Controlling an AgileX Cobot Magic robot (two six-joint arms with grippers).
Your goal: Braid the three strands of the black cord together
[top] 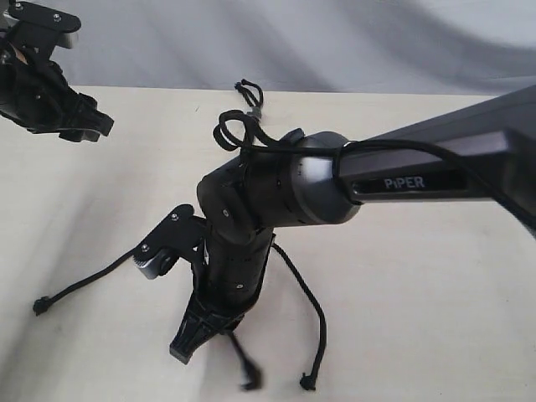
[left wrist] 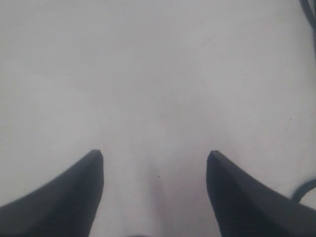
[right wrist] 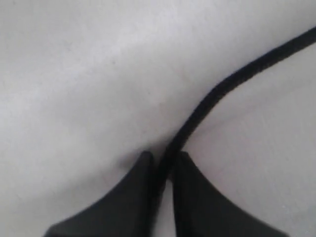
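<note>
Now, right gripper (right wrist: 164, 157) clenched on one strand (right wrist: 222, 89) trailing out ahead of its jaws, two other strands (top: 311, 314) flanking them, left gripper (left wrist: 154, 153) released, jaws wide over pale table (left wrist: 158, 74), grey backdrop (top: 335, 42) behind

The right end effector (top: 184, 345) points down at the counter (top: 435, 318) among the three splayed strands (top: 40, 306) of the black cord (top: 249, 90), left end effector (top: 88, 130) well apart.
</note>
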